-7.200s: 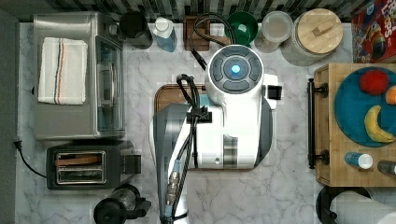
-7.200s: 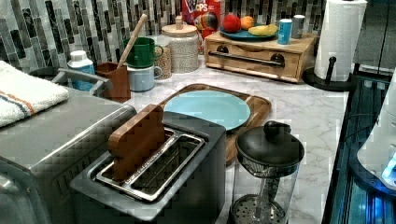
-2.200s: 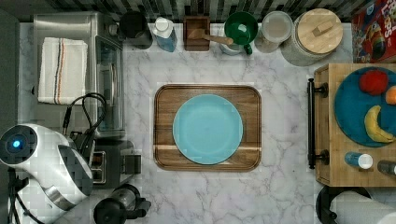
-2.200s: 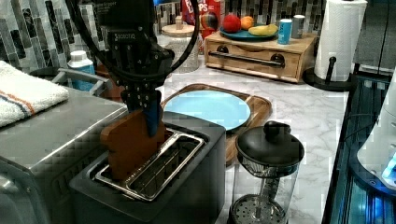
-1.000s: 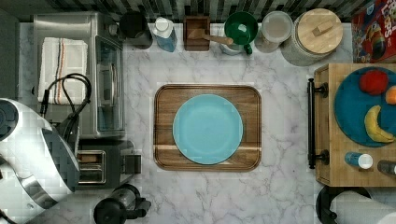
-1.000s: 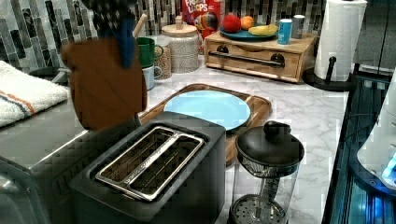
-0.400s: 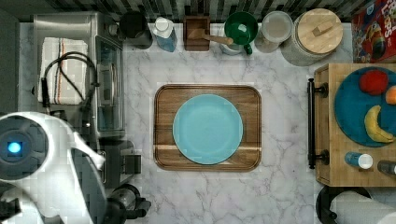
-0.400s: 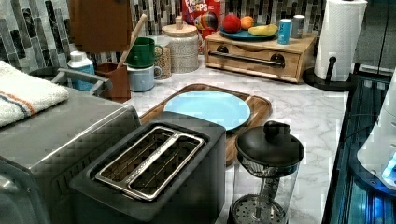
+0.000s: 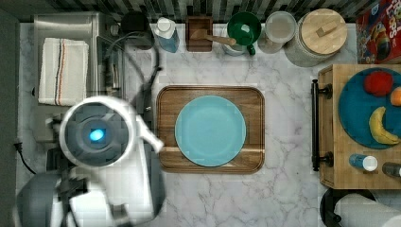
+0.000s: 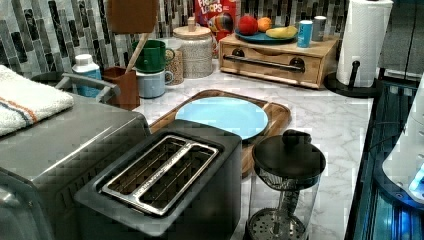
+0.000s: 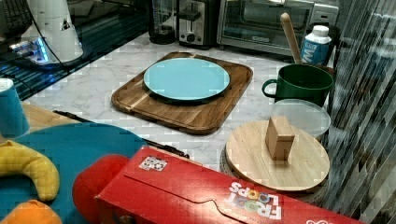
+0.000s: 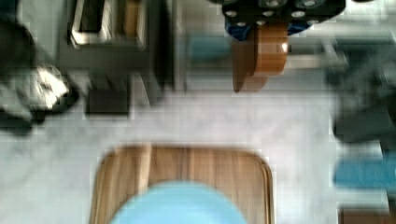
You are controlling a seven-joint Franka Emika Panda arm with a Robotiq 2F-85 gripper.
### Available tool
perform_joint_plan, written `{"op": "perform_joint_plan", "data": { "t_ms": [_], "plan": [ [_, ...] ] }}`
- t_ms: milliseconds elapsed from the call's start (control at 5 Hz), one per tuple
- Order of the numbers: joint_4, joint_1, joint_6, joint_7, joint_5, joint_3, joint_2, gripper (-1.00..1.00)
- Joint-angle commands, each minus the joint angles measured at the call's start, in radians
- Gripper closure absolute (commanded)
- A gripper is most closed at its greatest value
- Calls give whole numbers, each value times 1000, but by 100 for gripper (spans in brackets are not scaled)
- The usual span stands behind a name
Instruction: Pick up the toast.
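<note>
The toast (image 12: 260,55) hangs edge-on in the pincer (image 12: 261,35), whose blue pads are closed on its upper edge so the slice dangles below them. In the left view the toast (image 10: 132,15) sits high at the frame's top, well above the desk (image 10: 320,117) and clear of the toaster (image 10: 165,182), whose 2 slots are empty. Holding it by the top edge fits a slice that stands upright in a slot: only that edge is reachable. Judged from this, the pick-up looks done or nearly so, with the slice fully free of the slots.

In the top view the arm (image 9: 97,156) covers the toaster area at the top view's left. Just beside it lies a wooden tray (image 9: 255,97) carrying a blue plate (image 9: 210,130), bare and open. A toaster oven (image 9: 71,23) with a folded towel (image 9: 62,71) stands near the arm, and a black-lidded French press (image 10: 287,185) is just beside the toaster in the left view. Mugs, a jar (image 9: 323,35) and a cereal box (image 11: 224,196) line the back wall, well apart from the toast. Nothing stands in the way between the toast and the plate; the oven handle and the arm's own cable (image 9: 146,80) are the nearest things to mind.
</note>
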Motion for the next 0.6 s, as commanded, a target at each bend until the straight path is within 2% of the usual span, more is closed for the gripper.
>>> {"op": "perform_joint_plan", "data": {
  "t_ms": [200, 400, 600],
  "plan": [
    [-67, -85, -25, -35, -258, -42, 84, 100],
    [-120, -96, -8, -78, -237, -54, 42, 100],
    [-120, -107, -8, -79, -236, -44, 42, 100]
  ]
}}
